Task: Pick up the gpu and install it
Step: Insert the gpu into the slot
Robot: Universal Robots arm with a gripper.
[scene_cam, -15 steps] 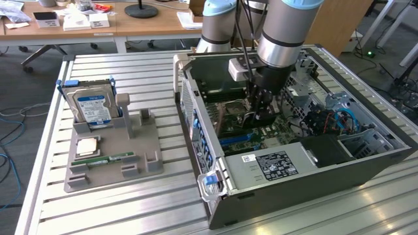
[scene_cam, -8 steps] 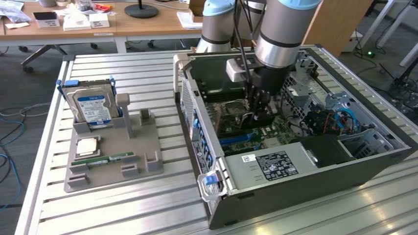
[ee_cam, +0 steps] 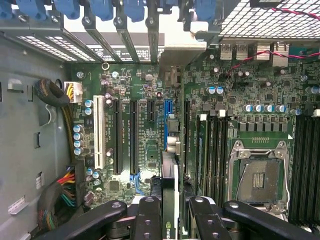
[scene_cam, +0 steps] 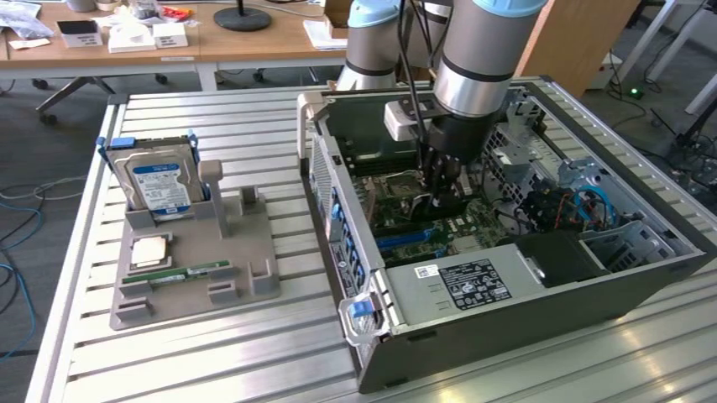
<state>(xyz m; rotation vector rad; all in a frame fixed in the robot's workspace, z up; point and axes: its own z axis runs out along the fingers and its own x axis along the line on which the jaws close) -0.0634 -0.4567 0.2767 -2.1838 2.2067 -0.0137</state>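
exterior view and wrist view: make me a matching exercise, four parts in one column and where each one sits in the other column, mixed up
Column one
1. gpu
2. hard drive
3. memory stick
4. cpu socket

Column two
a. standing upright in the grey holder
b. on the motherboard, with no chip in it
c. held edge-on in the tool, over the motherboard's slots
d. lying flat on the grey holder's base

Pairs: 1-c, 2-a, 3-d, 4-b
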